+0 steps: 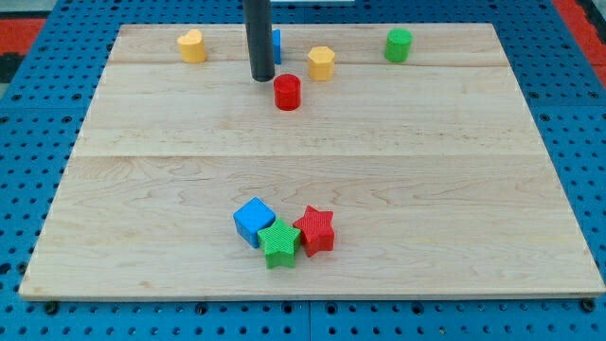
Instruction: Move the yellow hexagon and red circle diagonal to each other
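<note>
The yellow hexagon [321, 63] sits near the view's top, right of centre. The red circle [287, 93] stands just below and left of it, a small gap between them. My tip [262, 79] is down on the board just left of and slightly above the red circle, close to it; I cannot tell whether it touches. The rod hides most of a blue block [276, 45] behind it.
A yellow heart [192, 45] lies at the top left, a green circle [399, 44] at the top right. A blue cube [254, 222], green star [279, 243] and red star [315, 230] cluster near the bottom centre of the wooden board [473, 189].
</note>
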Motion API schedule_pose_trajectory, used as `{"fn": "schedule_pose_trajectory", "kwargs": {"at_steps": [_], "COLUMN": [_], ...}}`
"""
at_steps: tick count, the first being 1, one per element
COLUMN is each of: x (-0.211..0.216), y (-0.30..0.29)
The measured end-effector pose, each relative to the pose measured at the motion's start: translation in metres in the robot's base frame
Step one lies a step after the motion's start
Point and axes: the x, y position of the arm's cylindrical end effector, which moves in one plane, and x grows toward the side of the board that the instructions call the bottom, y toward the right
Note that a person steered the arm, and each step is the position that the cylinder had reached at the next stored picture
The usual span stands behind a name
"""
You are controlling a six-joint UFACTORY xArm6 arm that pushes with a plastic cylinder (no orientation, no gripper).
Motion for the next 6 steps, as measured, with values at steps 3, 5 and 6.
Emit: {"fn": "schedule_pose_trajectory", "kwargs": {"at_steps": [3,5,6], "x": [-0.002,0.026,0.061], "y": [0.077,0.066,0.072]}}
